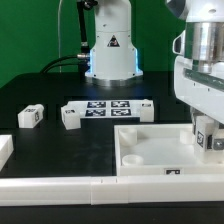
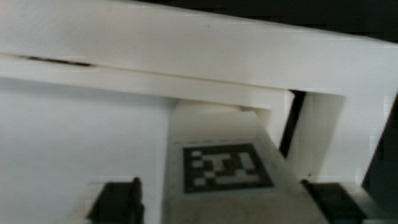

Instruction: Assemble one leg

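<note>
The leg (image 1: 211, 137) is a small white block with a black-and-white tag on it. In the exterior view it sits at that view's right, in the right corner of the big white tray (image 1: 150, 158), with the robot's arm coming down on it from above. In the wrist view the leg (image 2: 222, 160) lies between the two dark tips of the claw (image 2: 221, 200), with its tag facing the camera. The tips look close to the leg's sides, but the claw is letting go of the leg, and the picture is too blurry to be sure they touch.

To do this step well, the leg should stay down in the tray's corner. Keep it upright and lined up with the rim, and move slowly so it does not bump the wall or tip over.

Farther off on the black surface (image 1: 60, 95) lie three more small blocks (image 1: 29, 116) (image 1: 70, 116) and the flat marker board (image 1: 115, 107).
</note>
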Controlling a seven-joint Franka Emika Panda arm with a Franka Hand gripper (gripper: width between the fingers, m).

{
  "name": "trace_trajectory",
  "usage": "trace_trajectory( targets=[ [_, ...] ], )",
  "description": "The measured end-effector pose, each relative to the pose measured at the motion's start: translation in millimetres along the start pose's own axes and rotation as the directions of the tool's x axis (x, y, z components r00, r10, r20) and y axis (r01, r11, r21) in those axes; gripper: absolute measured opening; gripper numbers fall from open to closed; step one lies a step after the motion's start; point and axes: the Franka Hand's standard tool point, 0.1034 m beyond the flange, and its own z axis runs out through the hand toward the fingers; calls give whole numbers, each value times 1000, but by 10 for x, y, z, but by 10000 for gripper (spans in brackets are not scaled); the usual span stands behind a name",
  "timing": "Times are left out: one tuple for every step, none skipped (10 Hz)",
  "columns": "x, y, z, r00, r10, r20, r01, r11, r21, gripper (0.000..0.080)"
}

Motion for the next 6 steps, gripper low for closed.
trace_trajectory(
  targets=[
    [-16,8,8,999,-39,0,39,999,3,577],
    [-40,19,17,982,-187,-1,187,982,3,577],
    [-85,31,27,951,-310,0,310,951,6,634],
    [-119,44,36,893,-451,2,451,893,7,645],
    [-137,51,41,829,-559,3,559,829,7,645],
    [-132,51,43,738,-675,2,675,738,6,649]
  ],
)
